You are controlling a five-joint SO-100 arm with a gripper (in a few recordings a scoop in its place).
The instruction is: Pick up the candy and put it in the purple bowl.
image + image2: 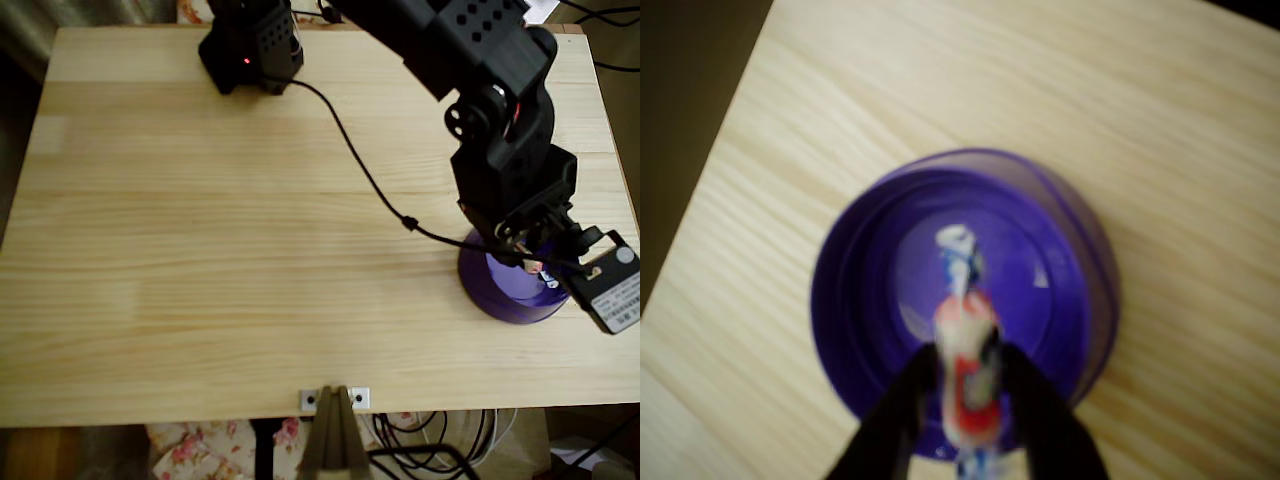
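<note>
In the overhead view the black gripper [535, 262] hangs over the purple bowl [500, 295] at the table's [200, 250] four o'clock, its white label illegible, while in the wrist view the fingers [902, 400], narrowly parted, pinch the candy [965, 375] above the bowl

Soft warm light; blurred, unfocused wrist view.

Candy [965, 375] red-white, gripped in tool [968, 385], above purple bowl [850, 300].

pincer [967, 385] gripping candy [967, 375] (blurred), over purple bowl [855, 300]
</note>
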